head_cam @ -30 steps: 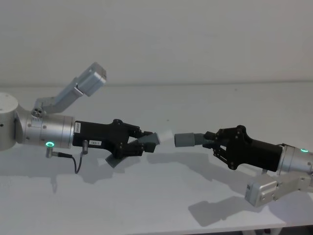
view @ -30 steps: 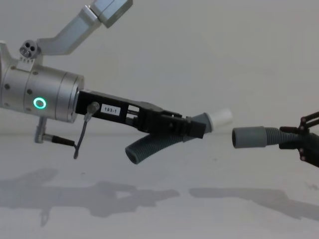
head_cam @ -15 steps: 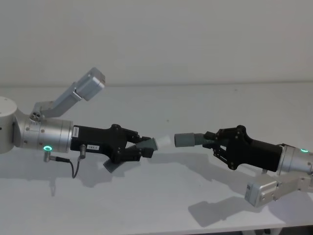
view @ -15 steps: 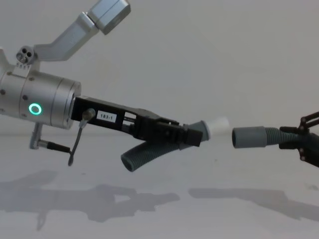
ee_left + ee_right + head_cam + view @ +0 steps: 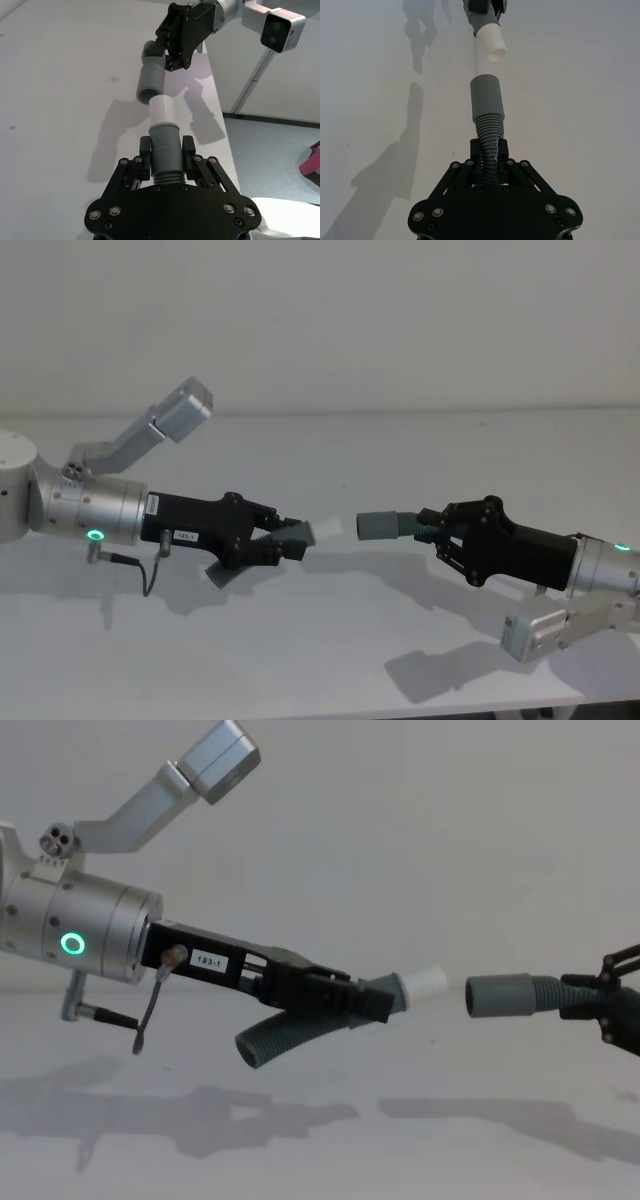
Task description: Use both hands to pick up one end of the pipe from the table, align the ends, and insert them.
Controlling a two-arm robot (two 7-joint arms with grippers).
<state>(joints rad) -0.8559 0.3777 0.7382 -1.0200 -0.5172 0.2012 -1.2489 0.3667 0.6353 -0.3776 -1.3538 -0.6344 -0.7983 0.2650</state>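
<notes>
Both pipe pieces hang above the white table (image 5: pixel 300 660), a small gap between their facing ends. My left gripper (image 5: pixel 285 540) (image 5: pixel 372 1002) (image 5: pixel 165 156) is shut on the grey cuff (image 5: pixel 165 142) behind the white tip (image 5: pixel 325 530) (image 5: pixel 425 983) (image 5: pixel 161 109); that piece's ribbed tail (image 5: pixel 275 1042) droops below the fingers. My right gripper (image 5: pixel 432 530) (image 5: pixel 489 150) is shut on the ribbed hose just behind the wide grey cuff (image 5: pixel 377 525) (image 5: pixel 500 995) (image 5: pixel 486 97). The tip sits slightly higher than the cuff's mouth and tilts up.
A thin black cable (image 5: pixel 150 575) loops under the left wrist. The table's front edge runs along the bottom of the head view, near the right arm's camera housing (image 5: pixel 540 630). A pale wall stands behind the table.
My left gripper has dropped and drawn back to the left with its pipe piece, widening the gap between the white tip and the wide cuff. The right arm has stayed still.
</notes>
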